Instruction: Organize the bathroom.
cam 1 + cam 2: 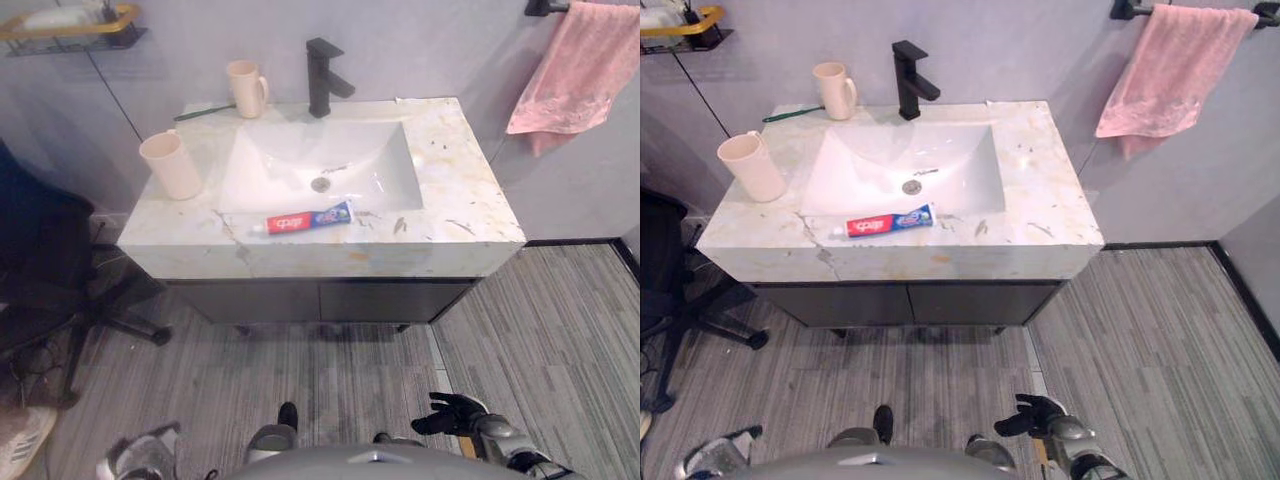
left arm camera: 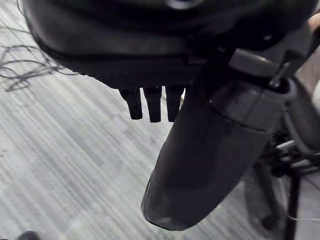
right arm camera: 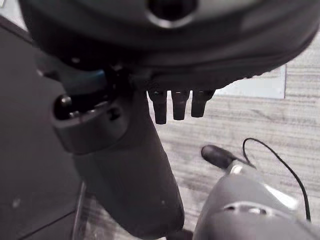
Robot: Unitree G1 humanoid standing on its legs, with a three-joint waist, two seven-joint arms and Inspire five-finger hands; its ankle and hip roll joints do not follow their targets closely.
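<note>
A red, white and blue toothpaste tube lies on the marble counter, along the front rim of the white sink. A beige cup stands at the counter's left end. A beige mug stands at the back beside a green toothbrush that lies flat. My right hand hangs low over the floor, well short of the counter, open and holding nothing. My left hand also hangs over the floor, with its fingers straight and nothing in it.
A black faucet rises behind the sink. A pink towel hangs on a wall bar at the right. A gold-rimmed shelf is on the wall at the upper left. A black office chair stands left of the dark cabinet.
</note>
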